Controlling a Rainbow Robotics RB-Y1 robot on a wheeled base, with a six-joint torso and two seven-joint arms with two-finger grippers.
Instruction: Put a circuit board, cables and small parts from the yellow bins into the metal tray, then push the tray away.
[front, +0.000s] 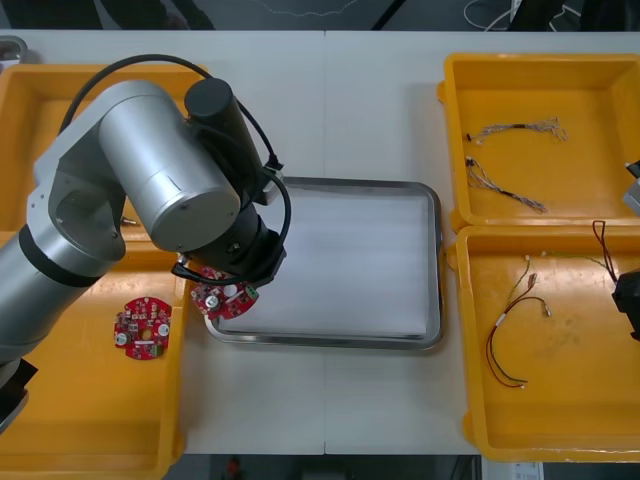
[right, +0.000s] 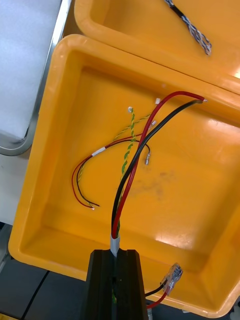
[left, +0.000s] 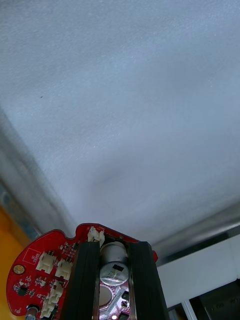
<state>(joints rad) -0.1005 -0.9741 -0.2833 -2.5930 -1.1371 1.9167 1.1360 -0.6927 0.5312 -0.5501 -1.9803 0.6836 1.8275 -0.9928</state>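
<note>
My left gripper (front: 251, 266) is shut on a round red circuit board (front: 232, 300) and holds it over the near left corner of the metal tray (front: 345, 262). In the left wrist view the board (left: 42, 265) sits between the fingers (left: 86, 280), above the tray's white inside (left: 125, 100). My right gripper (front: 628, 300) is at the right edge over the near right yellow bin (front: 570, 400). In its wrist view the gripper (right: 115, 254) is shut on a red and black cable (right: 145, 135), which rises from the fingers above the bin's floor (right: 180, 200).
A second circuit board (front: 142, 327) lies in the near left bin (front: 90, 410). A thin red and black cable (front: 510, 335) and a green-yellow twisted cable (right: 131, 142) lie in the near right bin. The far right bin (front: 560, 95) holds two twisted cables (front: 505, 185).
</note>
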